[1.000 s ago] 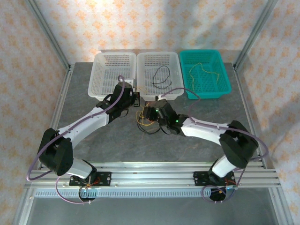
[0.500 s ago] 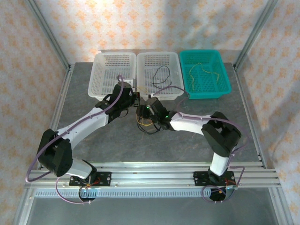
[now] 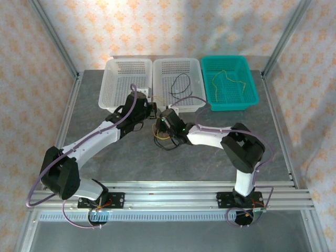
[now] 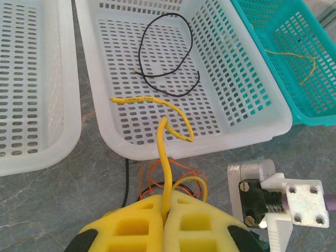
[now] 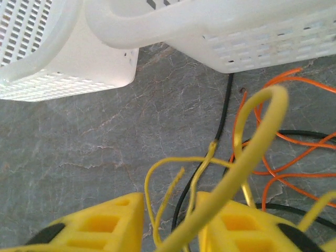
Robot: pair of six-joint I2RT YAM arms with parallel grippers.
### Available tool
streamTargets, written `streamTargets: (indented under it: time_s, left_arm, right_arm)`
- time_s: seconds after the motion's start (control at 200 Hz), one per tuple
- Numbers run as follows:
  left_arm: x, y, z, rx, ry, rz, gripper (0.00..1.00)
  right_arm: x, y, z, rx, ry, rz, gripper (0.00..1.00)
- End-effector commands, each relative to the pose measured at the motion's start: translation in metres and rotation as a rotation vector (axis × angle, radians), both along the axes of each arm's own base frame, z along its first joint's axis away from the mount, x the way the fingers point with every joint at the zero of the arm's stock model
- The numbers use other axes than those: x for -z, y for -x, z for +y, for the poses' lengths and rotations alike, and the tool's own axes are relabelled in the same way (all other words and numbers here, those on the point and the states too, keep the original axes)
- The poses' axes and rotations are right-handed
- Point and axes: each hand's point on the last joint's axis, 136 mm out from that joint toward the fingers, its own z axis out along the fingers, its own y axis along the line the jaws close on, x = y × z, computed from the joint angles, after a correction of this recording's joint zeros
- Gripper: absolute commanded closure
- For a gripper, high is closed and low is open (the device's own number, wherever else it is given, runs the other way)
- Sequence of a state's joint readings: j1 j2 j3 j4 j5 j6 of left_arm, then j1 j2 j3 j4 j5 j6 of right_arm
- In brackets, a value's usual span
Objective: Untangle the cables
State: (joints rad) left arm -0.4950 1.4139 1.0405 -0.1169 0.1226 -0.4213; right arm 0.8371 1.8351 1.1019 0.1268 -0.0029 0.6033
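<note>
Top external first, Jo: what can't you make out?

The tangle of cables (image 3: 166,139) on the table, Sam. The right gripper (image 3: 158,127) sits over its far-right part, so the strands there can't be counted. The left gripper (image 3: 153,109) hides its fingertips under its own wrist.

And from the wrists?

Left wrist view: the yellow pads (image 4: 147,210) are cut off by the bottom edge, but they are pressed together on a yellow cable (image 4: 163,157). It rises and curls over the front rim of the middle white basket (image 4: 252,134). Right wrist view: the pads (image 5: 105,220) stand apart, with thin yellow strands running loose through the gap. Orange loops (image 5: 304,79) and a black loop (image 5: 223,115) lie on the table just beyond.

Counts?

Two arms. Three baskets at the far edge: the left white basket (image 3: 128,61), the middle one, and a teal basket (image 3: 231,106). One black cable (image 3: 184,85) lies in the middle one, and a second yellow cable (image 3: 227,81) lies in the teal.

Surface, room?

Grey marbled tabletop (image 3: 157,168), aluminium rails (image 3: 168,191) along the near edge, and a beige backdrop (image 3: 168,26) printed with orange flowers.
</note>
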Motion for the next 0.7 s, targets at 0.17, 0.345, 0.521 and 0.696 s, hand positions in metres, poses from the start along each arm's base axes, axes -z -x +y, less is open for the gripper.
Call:
streamTargets:
  time_s: [0.17, 0.345, 0.521, 0.696]
  left_arm:
    - [-0.01, -0.001, 0.006, -0.025, -0.01, -0.026, 1.0]
    - [-0.003, -0.001, 0.015, -0.044, -0.071, -0.019, 1.0]
    - [0.0, -0.002, 0.024, -0.065, -0.13, -0.023, 1.0]
    - [-0.001, 0.002, 0.032, -0.074, -0.13, -0.014, 1.0]
  right_arm:
    - [-0.031, 0.005, -0.009, 0.015, -0.033, -0.047, 0.85]
    - [-0.062, 0.014, -0.017, 0.002, -0.09, -0.099, 0.89]
    - [-0.086, 0.027, -0.036, 0.014, -0.122, -0.147, 0.9]
    - [-0.095, 0.029, -0.064, 0.081, -0.092, -0.186, 0.92]
